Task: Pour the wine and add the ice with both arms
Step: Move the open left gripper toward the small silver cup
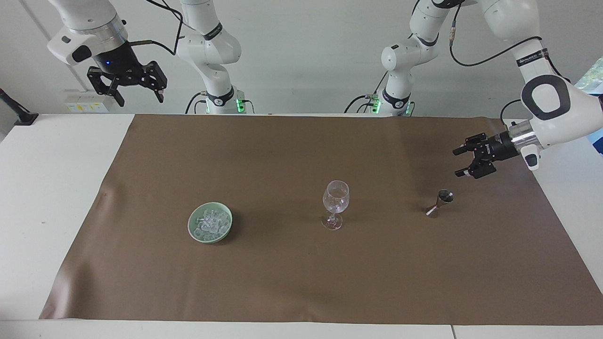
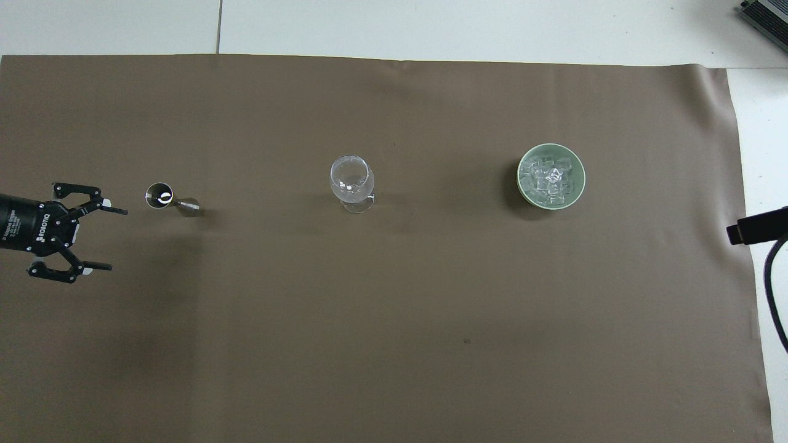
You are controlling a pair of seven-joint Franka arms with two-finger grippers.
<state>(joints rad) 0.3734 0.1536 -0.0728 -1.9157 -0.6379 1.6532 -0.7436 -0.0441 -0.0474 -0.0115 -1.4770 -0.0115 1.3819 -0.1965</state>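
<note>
On the counter's brown mat (image 1: 301, 282), jigger (image 1: 441, 202), wine glass (image 1: 335, 203) and ice (image 1: 211, 222) bowl (image 1: 194, 230) stand well apart (room to reach), left claw (image 1: 460, 161) open near the jigger, right claw (image 1: 135, 95) open, waiting aloft.

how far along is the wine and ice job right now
Nothing looks done: the wine glass stands empty and the ice is all in the green bowl. In hand: the left gripper, open and empty, hangs over the mat beside the metal jigger. Left: pouring and adding ice. The right gripper waits open, raised at its own end.
</note>
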